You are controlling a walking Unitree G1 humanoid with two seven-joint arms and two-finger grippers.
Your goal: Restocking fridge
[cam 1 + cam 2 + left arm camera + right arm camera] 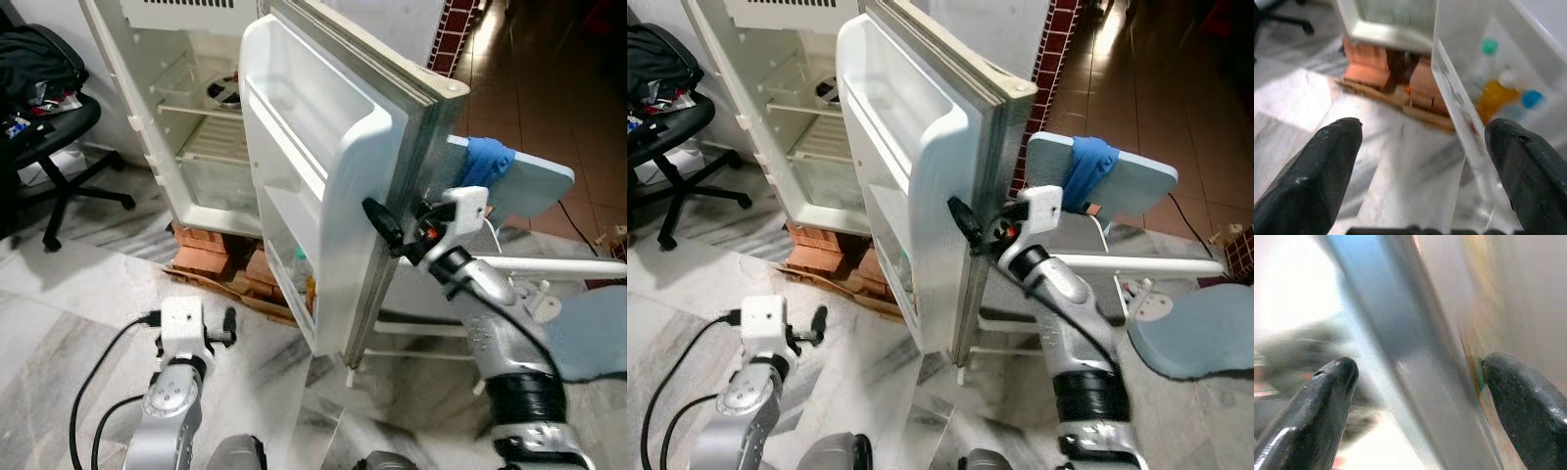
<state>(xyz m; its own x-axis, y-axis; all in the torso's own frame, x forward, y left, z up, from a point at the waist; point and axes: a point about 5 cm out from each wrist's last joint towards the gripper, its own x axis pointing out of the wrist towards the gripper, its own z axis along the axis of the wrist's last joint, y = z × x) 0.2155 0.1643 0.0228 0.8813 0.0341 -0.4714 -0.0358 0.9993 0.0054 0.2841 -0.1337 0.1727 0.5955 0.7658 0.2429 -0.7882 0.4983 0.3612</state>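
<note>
Fridge door (333, 186) edge standing upright between fingers of right pincer (392, 233), spread wide, straddling but not clamped. Left pincer (1420, 166) low, open, empty; door shelf bottles (1498, 93) just ahead.

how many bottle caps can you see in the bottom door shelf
3 in the left wrist view: a green cap farthest from the camera, a white cap on the orange bottle, a blue cap beside it. More may be hidden.
</note>
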